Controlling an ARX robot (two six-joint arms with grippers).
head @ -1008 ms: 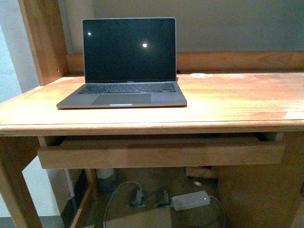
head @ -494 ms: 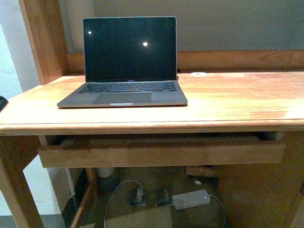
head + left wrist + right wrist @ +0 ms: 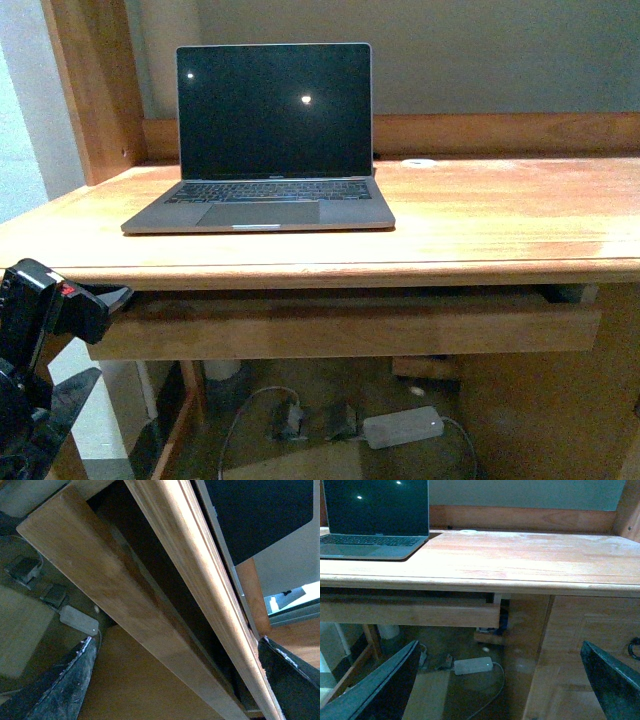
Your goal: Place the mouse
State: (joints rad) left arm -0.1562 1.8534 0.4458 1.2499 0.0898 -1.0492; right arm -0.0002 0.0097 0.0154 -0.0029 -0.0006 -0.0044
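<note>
Oddly, the small matte black oval mouse shows in none of the three views, so I cannot say where it is. Neither arm carries it.

The left gripper sits at about 8 o'clock in the front view, below the front lip of the long orange-brown wooden desk. It is close to the near end of the shallow wooden pull-out tray. Its jaws are spread wide with nothing between them. The right gripper is also wide apart and empty, facing the desk from low down.

My reading is that the job is barely begun: the mouse must be found and picked up before it can be set down.

To do that well, the left arm should lift clear of the desk lip before it swings, because its upper finger looks very near the tray's corner. The dark gap above the tray may be worth searching, though I cannot see into it.

For the set-down, the bare wood at 3 o'clock of the open grey laptop with the dark screen looks the natural place. The mouse should go down flat, near the laptop but not touching it. It should sit well back from the front edge and short of the small white round disc at 12 o'clock by the back rail.
</note>
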